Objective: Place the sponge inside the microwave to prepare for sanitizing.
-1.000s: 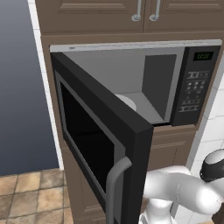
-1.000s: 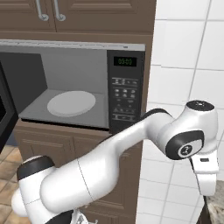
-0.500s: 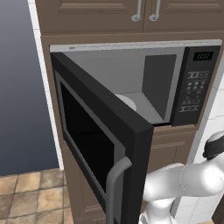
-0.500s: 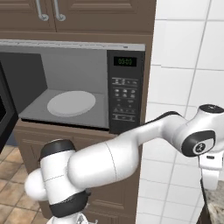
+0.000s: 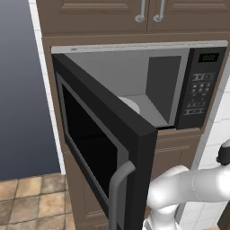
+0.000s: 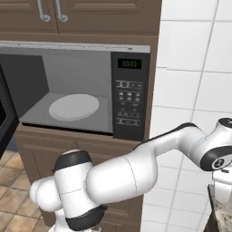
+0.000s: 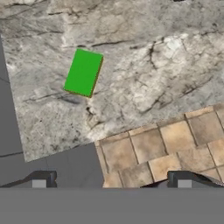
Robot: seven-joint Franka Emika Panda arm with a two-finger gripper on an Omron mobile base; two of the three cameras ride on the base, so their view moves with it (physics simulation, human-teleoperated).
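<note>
Base views flank microwave (image 5: 134,112); hand view overlooks counter (image 7: 144,65).

The green display (image 6: 129,63) at the top of the button panel (image 6: 129,104) on the microwave (image 6: 72,90) is showing the digits 00:00, while the markings on the buttons beneath it are appearing too small to be read.

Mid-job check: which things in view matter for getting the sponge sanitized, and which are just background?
Job:
sponge, lying on the stone counter
microwave, door open
pincer, open

Background:
upper cabinets
white wall tiles
floor tiles
</note>
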